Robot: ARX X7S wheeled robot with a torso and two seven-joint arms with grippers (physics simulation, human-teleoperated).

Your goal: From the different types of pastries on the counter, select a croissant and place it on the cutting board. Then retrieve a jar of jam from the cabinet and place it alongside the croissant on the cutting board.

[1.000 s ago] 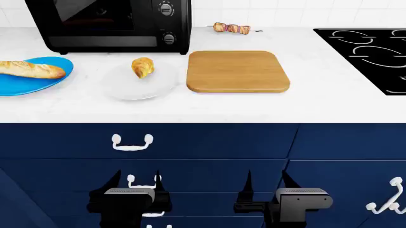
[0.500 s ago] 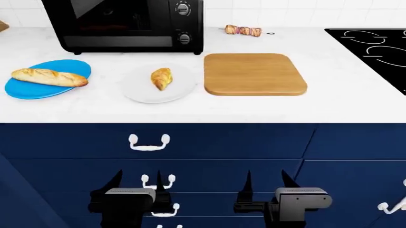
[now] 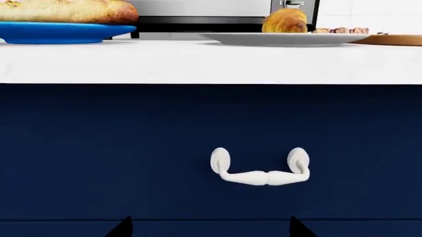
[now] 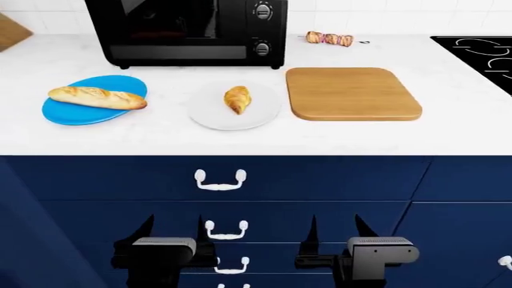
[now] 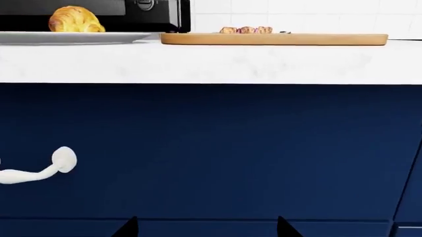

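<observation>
A small golden croissant (image 4: 237,99) lies on a round white plate (image 4: 258,114) on the white marble counter (image 4: 240,141); it also shows as the croissant (image 3: 285,21) and the croissant (image 5: 76,19) in the wrist views. To its right rests the wooden cutting board (image 4: 352,93), seen edge-on as the cutting board (image 5: 274,38). A baguette (image 4: 96,98) sits on a blue plate (image 4: 80,114). My left gripper (image 4: 170,231) and right gripper (image 4: 334,229) hang open and empty, low before the navy drawers. The jar of jam and the cabinet are out of view.
A black microwave (image 4: 188,30) stands behind the plates. A skewer of chunks (image 4: 330,39) lies behind the board. A black cooktop (image 4: 488,54) is at the far right. White drawer handles (image 4: 220,180) protrude from the navy fronts.
The view has shifted left: counter objects and drawer handles have slid rightward in the head view. Both grippers keep their pose, open.
</observation>
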